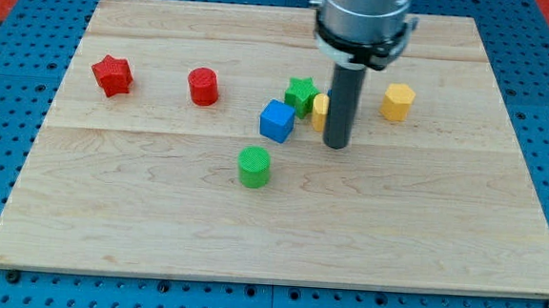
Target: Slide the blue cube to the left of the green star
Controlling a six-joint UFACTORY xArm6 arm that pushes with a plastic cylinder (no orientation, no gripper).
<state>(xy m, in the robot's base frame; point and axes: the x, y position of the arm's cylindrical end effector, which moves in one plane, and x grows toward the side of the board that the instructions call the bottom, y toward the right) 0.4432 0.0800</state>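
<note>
The blue cube [276, 121] lies near the middle of the wooden board, just below and left of the green star [301, 94], almost touching it. My tip [336, 144] rests on the board to the right of the blue cube and below right of the green star. The rod partly hides a yellow block [320, 110] that sits right beside the star.
A red star [112, 75] and a red cylinder [203, 87] lie at the view's left. A green cylinder [254, 166] sits below the blue cube. A yellow hexagonal block [398, 101] lies right of the rod. The board [441, 241] ends on a blue pegboard.
</note>
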